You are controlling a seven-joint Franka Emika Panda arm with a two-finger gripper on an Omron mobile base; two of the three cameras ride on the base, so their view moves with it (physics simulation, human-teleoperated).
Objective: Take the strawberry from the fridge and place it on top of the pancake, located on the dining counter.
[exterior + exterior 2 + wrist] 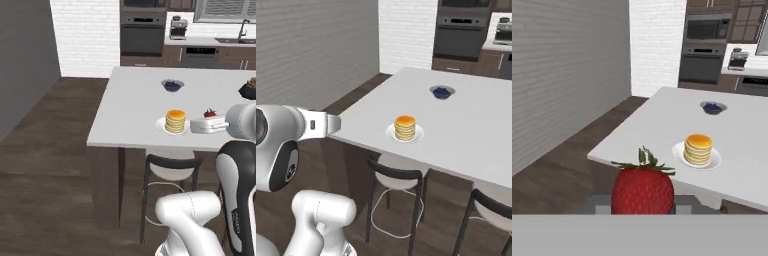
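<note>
The gripper point(212, 121) is closed narrowly on the strawberry point(643, 190), which is carried between its fingers, green leaves up. The fruit is judged light, soft and easily bruised; it is best pinched gently across its plump middle. Ahead of the gripper and lower, the pancake point(698, 148), a golden layered round stack with glossy orange glaze, is seen on a smooth white plate point(712, 162) atop the matte white dining counter point(657, 125).

The white dining counter point(466, 135) carries the pancake point(405, 127) on a plate; a berry bowl point(442, 92) sits toward one o'clock.
</note>
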